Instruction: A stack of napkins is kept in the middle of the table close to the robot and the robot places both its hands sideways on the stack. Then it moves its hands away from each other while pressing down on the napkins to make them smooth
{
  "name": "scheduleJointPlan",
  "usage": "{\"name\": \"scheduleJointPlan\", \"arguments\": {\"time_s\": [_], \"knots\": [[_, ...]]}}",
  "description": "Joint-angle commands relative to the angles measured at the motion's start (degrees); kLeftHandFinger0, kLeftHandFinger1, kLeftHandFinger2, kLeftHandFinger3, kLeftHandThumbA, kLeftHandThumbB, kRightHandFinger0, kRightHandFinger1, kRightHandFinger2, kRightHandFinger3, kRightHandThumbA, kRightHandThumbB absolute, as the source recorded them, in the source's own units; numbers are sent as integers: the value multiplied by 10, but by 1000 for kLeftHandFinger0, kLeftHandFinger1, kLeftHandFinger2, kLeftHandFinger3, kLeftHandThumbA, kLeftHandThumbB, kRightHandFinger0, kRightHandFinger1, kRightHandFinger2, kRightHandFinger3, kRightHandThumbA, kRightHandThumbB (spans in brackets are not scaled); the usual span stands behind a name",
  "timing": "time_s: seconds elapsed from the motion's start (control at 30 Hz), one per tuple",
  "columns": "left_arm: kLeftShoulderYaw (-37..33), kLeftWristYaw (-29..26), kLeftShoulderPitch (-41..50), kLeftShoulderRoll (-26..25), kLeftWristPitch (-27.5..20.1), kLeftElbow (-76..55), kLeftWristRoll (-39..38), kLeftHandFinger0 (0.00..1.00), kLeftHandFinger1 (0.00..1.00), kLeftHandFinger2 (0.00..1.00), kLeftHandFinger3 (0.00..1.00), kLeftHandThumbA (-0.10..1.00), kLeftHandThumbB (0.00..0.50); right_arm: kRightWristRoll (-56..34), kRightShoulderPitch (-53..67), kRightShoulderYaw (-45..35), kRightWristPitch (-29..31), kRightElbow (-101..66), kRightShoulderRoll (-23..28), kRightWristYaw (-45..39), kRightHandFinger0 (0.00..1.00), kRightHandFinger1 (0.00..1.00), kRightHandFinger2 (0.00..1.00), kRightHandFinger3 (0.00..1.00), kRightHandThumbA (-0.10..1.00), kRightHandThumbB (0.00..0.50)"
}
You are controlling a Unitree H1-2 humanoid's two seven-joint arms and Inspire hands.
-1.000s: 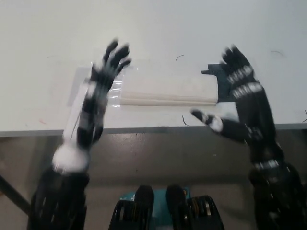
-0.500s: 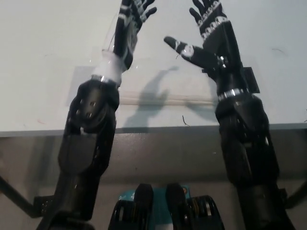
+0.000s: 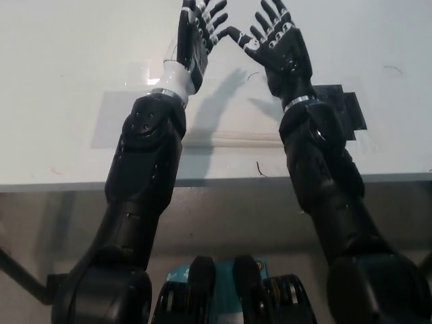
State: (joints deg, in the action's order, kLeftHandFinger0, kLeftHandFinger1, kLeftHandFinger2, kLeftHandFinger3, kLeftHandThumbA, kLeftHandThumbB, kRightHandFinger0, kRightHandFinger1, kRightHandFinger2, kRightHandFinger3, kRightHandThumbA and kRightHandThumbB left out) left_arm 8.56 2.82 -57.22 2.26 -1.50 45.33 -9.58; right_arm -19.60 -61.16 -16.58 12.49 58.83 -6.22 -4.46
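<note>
Flat on the desk (image 3: 61,81), the stack of napkins (image 3: 233,131) is seen with its long axis running from one side to the other, parallel to the near desk edge. It lies below and nearer than both hands, between the two forearms, which cross over its ends. The left robot hand (image 3: 196,34) and the right robot hand (image 3: 277,44) are raised beyond the stack, close together, fingers spread wide and nothing held. A clear plastic sheet (image 3: 111,121) is spread beside the stack, outward of the left arm. A dark flat piece (image 3: 347,108) lies just outward of the right wrist. The desk is pale and plain; a brownish floor (image 3: 229,223) is seen below its edge. No writing can be read.
</note>
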Motion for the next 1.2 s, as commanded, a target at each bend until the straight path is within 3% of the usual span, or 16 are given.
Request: {"name": "scheduleJointPlan", "arguments": {"time_s": [0.0,0.17,0.33,0.37,0.73,0.83,0.9,0.97,1.03,1.07,1.17], "knots": [[9,-2,-50,-6,-50,44,-12,1000,1000,1000,1000,1000,343,-20,-53,-14,67,54,0,-12,1000,1000,1000,1000,1000,293],[6,-9,-80,-14,-73,127,0,1000,1000,1000,1000,1000,339,-9,-70,-12,85,120,8,-16,1000,1000,1000,1000,1000,313],[0,-29,-92,-12,-107,201,12,1000,1000,1000,1000,1000,329,-2,-68,-6,95,159,5,-21,1000,1000,1000,1000,1000,295],[-2,-32,-88,-9,-111,211,13,1000,1000,1000,1000,1000,315,5,-64,-1,93,166,4,-16,1000,1000,1000,1000,1000,315],[-45,-50,-67,9,-133,302,46,1000,1000,1000,1000,1000,361,46,-24,43,78,214,11,-7,1000,1000,1000,1000,1000,313],[-75,-58,-52,9,-141,307,73,1000,1000,1000,1000,1000,325,82,-9,85,76,220,21,16,1000,1000,1000,1000,1000,297],[-97,-52,-38,9,-152,311,86,1000,1000,1000,1000,1000,270,104,-3,117,60,224,32,26,1000,1000,1000,1000,1000,298],[-132,-59,-24,7,-159,312,114,1000,1000,1000,1000,1000,271,123,2,145,52,224,40,37,1000,1000,1000,1000,1000,292],[-139,-56,-13,7,-162,316,109,1000,1000,1000,1000,1000,281,123,5,155,48,224,46,39,1000,1000,1000,1000,1000,303],[-138,-53,-3,8,-160,317,102,1000,1000,1000,1000,1000,306,125,9,160,46,223,49,44,1000,1000,1000,1000,1000,360],[-139,-49,0,6,-158,316,98,1000,1000,1000,1000,1000,323,129,13,169,44,223,58,51,1000,1000,1000,1000,1000,387]]}}
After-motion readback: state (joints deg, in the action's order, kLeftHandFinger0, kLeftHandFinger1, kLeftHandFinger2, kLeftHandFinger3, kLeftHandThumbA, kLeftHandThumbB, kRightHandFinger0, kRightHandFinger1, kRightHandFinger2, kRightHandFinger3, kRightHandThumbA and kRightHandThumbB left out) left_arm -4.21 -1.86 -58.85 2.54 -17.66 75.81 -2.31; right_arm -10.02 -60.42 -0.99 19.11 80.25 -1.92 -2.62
